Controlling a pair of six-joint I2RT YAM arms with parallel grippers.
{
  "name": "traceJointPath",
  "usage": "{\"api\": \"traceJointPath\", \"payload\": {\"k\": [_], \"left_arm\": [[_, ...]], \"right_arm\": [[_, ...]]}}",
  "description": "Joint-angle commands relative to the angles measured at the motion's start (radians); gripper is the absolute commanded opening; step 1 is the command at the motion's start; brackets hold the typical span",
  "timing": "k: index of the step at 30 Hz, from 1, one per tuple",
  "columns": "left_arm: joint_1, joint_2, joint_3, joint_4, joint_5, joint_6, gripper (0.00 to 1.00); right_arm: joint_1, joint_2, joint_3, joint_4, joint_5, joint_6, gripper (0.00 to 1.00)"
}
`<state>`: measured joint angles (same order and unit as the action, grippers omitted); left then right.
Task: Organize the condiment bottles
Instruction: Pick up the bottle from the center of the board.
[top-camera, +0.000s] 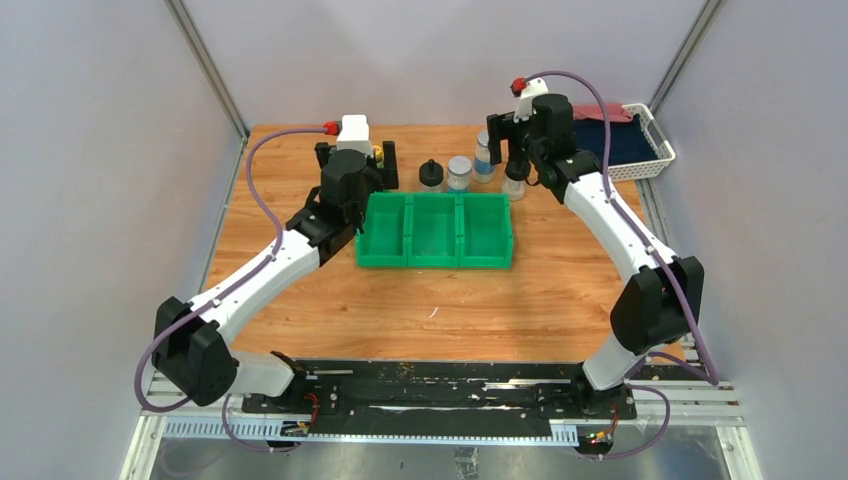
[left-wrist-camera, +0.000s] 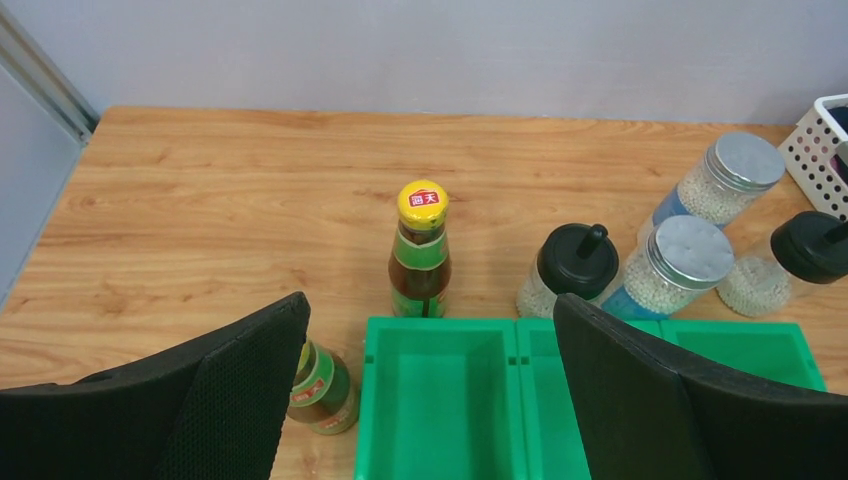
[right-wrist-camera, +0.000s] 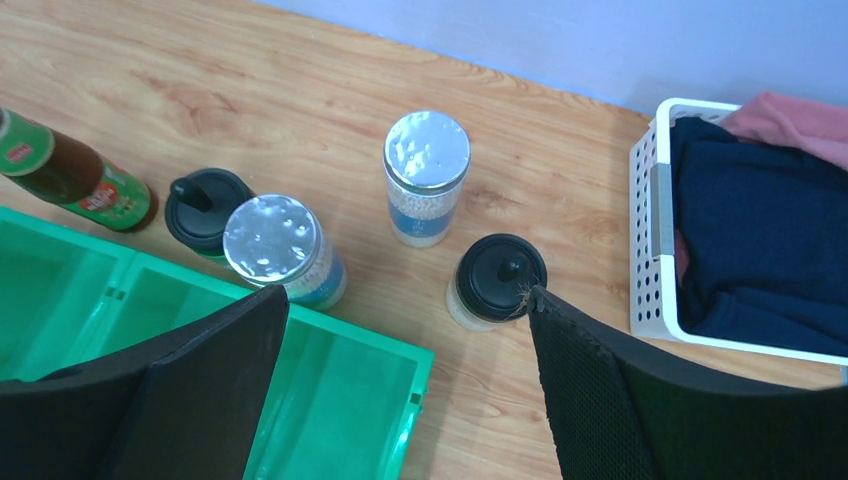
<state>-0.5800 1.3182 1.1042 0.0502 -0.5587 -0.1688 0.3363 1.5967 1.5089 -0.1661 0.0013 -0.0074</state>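
Note:
Six condiment bottles stand behind and beside the green bin (top-camera: 435, 232). One brown yellow-capped bottle (left-wrist-camera: 420, 250) stands behind the bin's left compartment. The other (left-wrist-camera: 322, 388) stands left of the bin, partly hidden by my left finger. A black-knob jar (left-wrist-camera: 570, 270), two silver-lidded shakers (left-wrist-camera: 668, 265) (left-wrist-camera: 722, 180) and a second black-knob jar (left-wrist-camera: 800, 260) line up to the right. My left gripper (left-wrist-camera: 430, 315) is open and empty above the bin's left compartment. My right gripper (right-wrist-camera: 405, 300) is open and empty behind the bin's right end, one fingertip beside the right black-knob jar (right-wrist-camera: 495, 280).
A white basket (right-wrist-camera: 650, 220) with dark blue and pink cloth stands at the table's far right corner, close to the right black-knob jar. Grey walls enclose the table on three sides. The bin's three compartments (left-wrist-camera: 440, 400) hold nothing.

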Motion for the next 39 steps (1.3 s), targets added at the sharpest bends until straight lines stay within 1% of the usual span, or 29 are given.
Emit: {"api": "traceJointPath", "payload": {"k": [1, 5, 7, 12, 14, 21, 29, 32, 36, 39], "left_arm": [[-0.007, 0.024, 0.051, 0.016, -0.013, -0.013, 1.0], [-0.008, 0.046, 0.114, -0.039, -0.079, 0.008, 1.0], [-0.008, 0.07, 0.159, -0.09, -0.126, 0.028, 1.0], [-0.007, 0.136, 0.254, -0.146, -0.221, 0.064, 1.0], [-0.006, 0.167, 0.288, -0.161, -0.235, 0.071, 1.0], [-0.005, 0.259, 0.379, -0.221, -0.219, 0.07, 1.0], [0.018, 0.268, 0.36, -0.205, -0.152, 0.017, 1.0], [0.032, 0.269, 0.347, -0.197, -0.136, 0.003, 1.0], [0.048, 0.275, 0.329, -0.183, -0.102, -0.009, 1.0], [0.051, 0.284, 0.327, -0.175, -0.089, -0.008, 1.0]], "right_arm": [[0.014, 0.041, 0.057, -0.08, 0.031, -0.033, 0.93], [0.015, 0.078, 0.098, -0.082, 0.046, -0.024, 0.93], [0.015, 0.103, 0.133, -0.084, 0.045, -0.029, 0.93], [0.015, 0.203, 0.271, -0.165, 0.057, -0.06, 0.94], [0.016, 0.233, 0.314, -0.187, 0.064, -0.064, 0.94], [0.013, 0.279, 0.354, -0.202, 0.091, -0.068, 0.95], [0.006, 0.335, 0.352, -0.17, 0.03, -0.063, 1.0], [0.0, 0.359, 0.357, -0.151, 0.015, -0.06, 1.0], [-0.01, 0.393, 0.369, -0.131, -0.056, -0.044, 1.0], [-0.015, 0.423, 0.39, -0.123, -0.069, -0.043, 1.0]]}}
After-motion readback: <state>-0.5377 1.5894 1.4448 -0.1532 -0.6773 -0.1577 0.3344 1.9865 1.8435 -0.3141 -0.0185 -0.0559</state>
